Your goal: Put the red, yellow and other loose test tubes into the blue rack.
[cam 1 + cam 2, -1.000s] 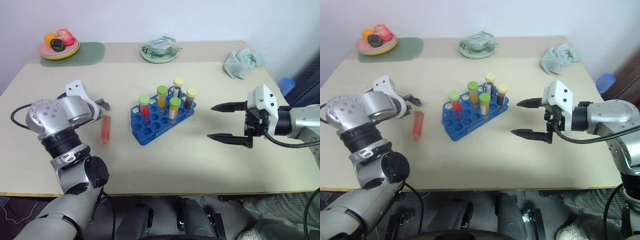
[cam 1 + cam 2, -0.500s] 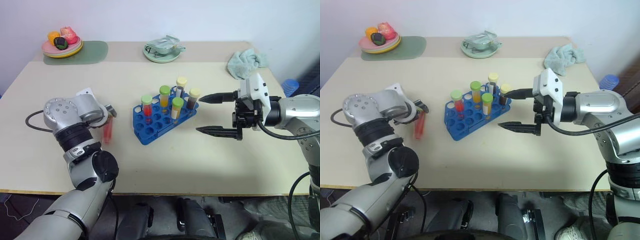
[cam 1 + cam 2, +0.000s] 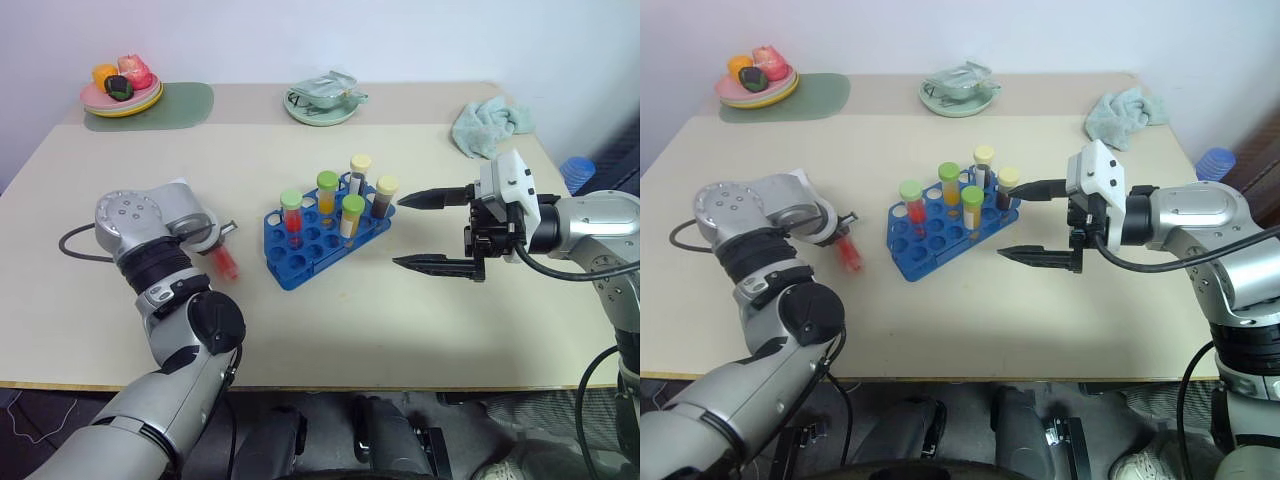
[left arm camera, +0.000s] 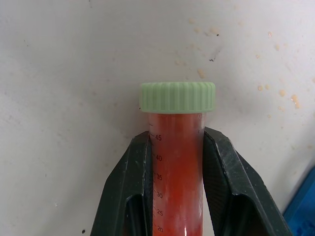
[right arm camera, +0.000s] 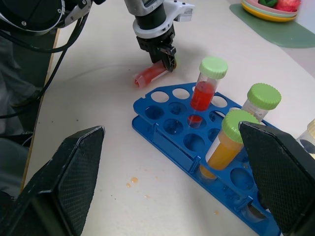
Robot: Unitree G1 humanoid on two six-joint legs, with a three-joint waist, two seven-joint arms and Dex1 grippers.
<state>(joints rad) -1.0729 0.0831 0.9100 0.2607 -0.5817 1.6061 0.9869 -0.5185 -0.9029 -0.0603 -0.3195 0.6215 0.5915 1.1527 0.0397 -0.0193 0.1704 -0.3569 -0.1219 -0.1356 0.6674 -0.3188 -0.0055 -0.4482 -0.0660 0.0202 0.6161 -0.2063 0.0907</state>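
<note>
My left pincer (image 4: 172,162) grips the green-capped plastic tube of red liquid (image 4: 175,147) lying on the table; right pincer (image 3: 432,230) wide. Next: lift, upright it, slot into the blue plastic rack (image 3: 300,255).

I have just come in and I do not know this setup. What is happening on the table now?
The robot is sorting test tubes into a blue rack in the middle of the table. Its left gripper is shut on a red tube with a green cap, lying on the table beside the rack. The right gripper hangs open on the other side of the rack, holding nothing. Five tubes already stand in the rack.
</note>
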